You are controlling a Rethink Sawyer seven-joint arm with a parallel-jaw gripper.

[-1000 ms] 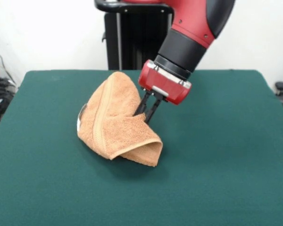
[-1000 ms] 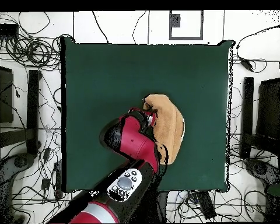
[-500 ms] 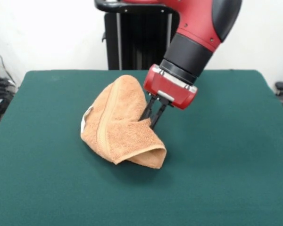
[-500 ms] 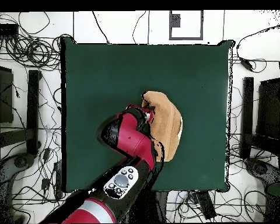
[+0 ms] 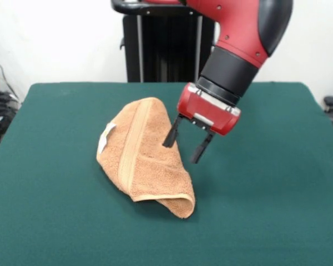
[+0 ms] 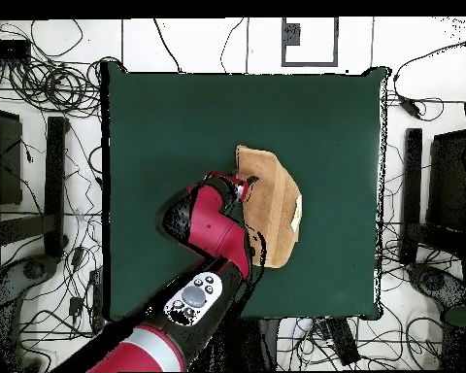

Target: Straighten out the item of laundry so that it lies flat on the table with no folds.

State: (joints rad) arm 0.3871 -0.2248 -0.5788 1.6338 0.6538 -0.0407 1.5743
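Near the counter's centre, the towel lies doubled over, its fold running toward 5 o'clock. At its 3 o'clock edge the end effector hangs wide open and empty, probably to take a fresh edge.

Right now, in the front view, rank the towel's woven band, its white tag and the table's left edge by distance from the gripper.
1. Woven band, just left of the open gripper.
2. White tag, at the towel's left end.
3. Table's left edge, far left.
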